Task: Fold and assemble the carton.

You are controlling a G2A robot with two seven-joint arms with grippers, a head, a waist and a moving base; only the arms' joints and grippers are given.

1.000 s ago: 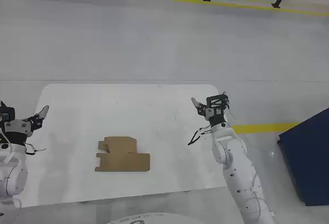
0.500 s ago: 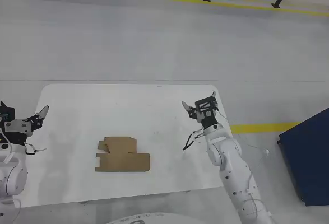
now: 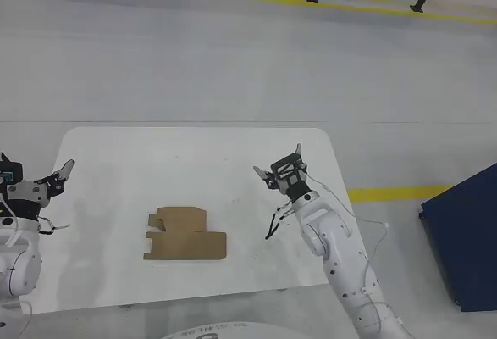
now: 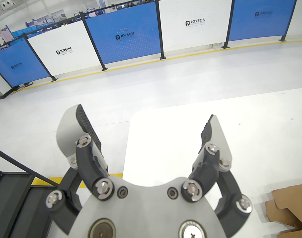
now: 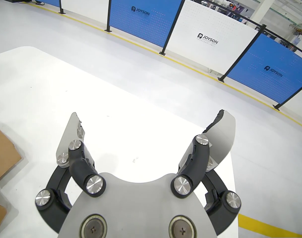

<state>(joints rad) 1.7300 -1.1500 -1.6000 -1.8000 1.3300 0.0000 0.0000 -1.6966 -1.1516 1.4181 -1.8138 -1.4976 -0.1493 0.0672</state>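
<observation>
A flattened brown carton (image 3: pixel 184 234) lies on the white table (image 3: pixel 197 161), a little left of the middle and near the front. A corner of the carton (image 4: pixel 288 205) is in the left wrist view, and an edge of the carton (image 5: pixel 2 149) in the right wrist view. My left gripper (image 3: pixel 30 172) hangs at the table's left edge, open and empty; its fingers (image 4: pixel 87 130) are spread wide. My right gripper (image 3: pixel 278 165) stands open and empty above the table's right part, to the right of the carton.
A dark blue bin (image 3: pixel 477 229) stands on the floor right of the table. A yellow floor line (image 3: pixel 400 193) runs behind it. Blue and white fence panels (image 4: pixel 165 25) ring the floor beyond. A black step (image 4: pixel 14 199) is beside the table's left edge.
My right gripper has moved left, from the table's right edge in over the table toward the carton. The left arm and the carton have kept still.
</observation>
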